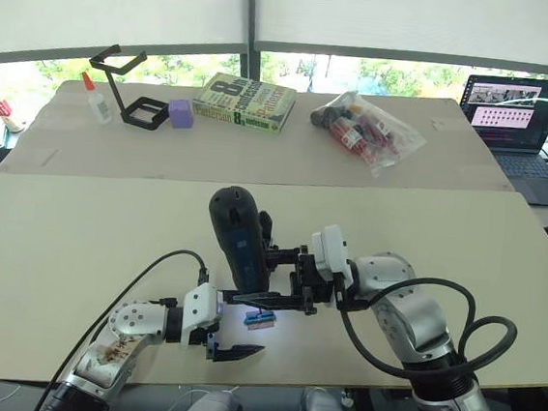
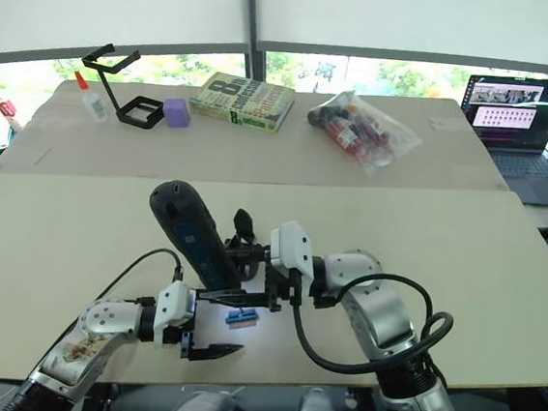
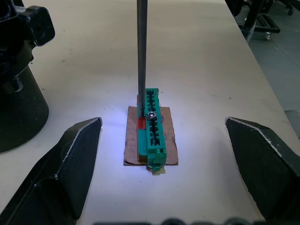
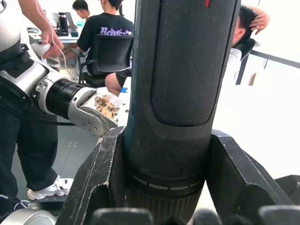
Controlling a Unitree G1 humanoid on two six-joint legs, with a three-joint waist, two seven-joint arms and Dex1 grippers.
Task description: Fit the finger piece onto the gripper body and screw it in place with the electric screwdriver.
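Right gripper (image 4: 164, 154): clamped on both sides of the electric screwdriver (image 1: 239, 239), held tilted, bit pointing down.
Left gripper (image 3: 164, 154): spread wide, holding nothing, low over the table, fingers either side of the green block.
Table (image 1: 76, 245): large pale top; near edge just below the left gripper; broad bare room to the left and right of the work.
Electric screwdriver: thick black body, thin metal bit (image 3: 142, 56) coming down onto the green block, beside a small screw (image 3: 152, 115).
Gripper body (image 3: 21, 84): black, round-based, standing on the table just beside the block, apart from the bit.
Green block (image 3: 152, 129): on a brown card, between the left fingers.
Finger piece: cannot be told apart with certainty.
Step in hand: likely picking up a screw on the bit tip.
Next move: probably lift straight up, then carry across to the gripper body, keeping clear of the left fingers.
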